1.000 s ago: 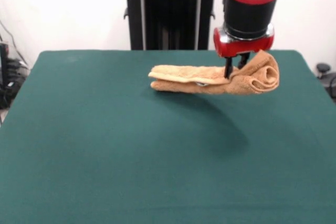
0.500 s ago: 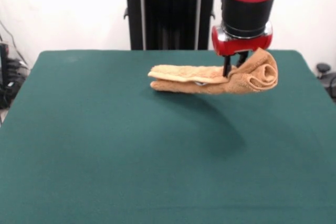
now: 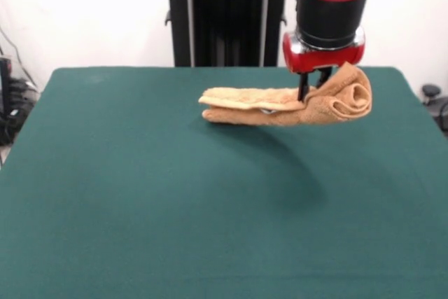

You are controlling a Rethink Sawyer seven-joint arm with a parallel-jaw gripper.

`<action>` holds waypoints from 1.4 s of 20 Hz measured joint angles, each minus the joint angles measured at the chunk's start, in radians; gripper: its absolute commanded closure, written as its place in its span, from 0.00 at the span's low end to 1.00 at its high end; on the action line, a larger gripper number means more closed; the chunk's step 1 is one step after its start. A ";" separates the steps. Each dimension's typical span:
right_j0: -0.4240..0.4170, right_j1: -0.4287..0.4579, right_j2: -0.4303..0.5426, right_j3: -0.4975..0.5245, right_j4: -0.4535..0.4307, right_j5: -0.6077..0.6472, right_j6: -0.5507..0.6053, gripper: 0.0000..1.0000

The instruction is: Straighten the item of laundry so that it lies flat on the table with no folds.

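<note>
Gripping the folded, fuzzy terry towel (image 3: 280, 106), tool (image 3: 311, 94) clamped on rolled end, above green felt table (image 3: 175, 208)

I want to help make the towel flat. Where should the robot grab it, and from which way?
Probably at the loose layered end of the towel, coming straight down from above. That end shows separate edges stacked one over another, so one layer could be pinched and pulled outward over the table. The gripper is at the other, rolled end, which is bunched thick and would not open as easily.
</note>
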 measured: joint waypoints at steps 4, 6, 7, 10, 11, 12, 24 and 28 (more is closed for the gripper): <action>0.011 -0.003 0.000 -0.021 0.000 0.036 0.000 1.00; 0.014 -0.003 0.000 -0.024 0.001 0.040 0.000 1.00; 0.016 -0.003 0.000 -0.025 0.001 0.040 0.000 1.00; 0.017 -0.003 0.000 -0.025 0.002 0.040 0.000 1.00; 0.016 -0.003 0.000 -0.025 0.002 0.040 0.000 1.00; 0.016 -0.003 0.000 -0.025 0.002 0.040 0.000 1.00; 0.016 -0.001 0.000 -0.025 0.010 0.040 0.000 1.00; 0.017 0.000 -0.001 -0.025 0.012 0.040 0.000 1.00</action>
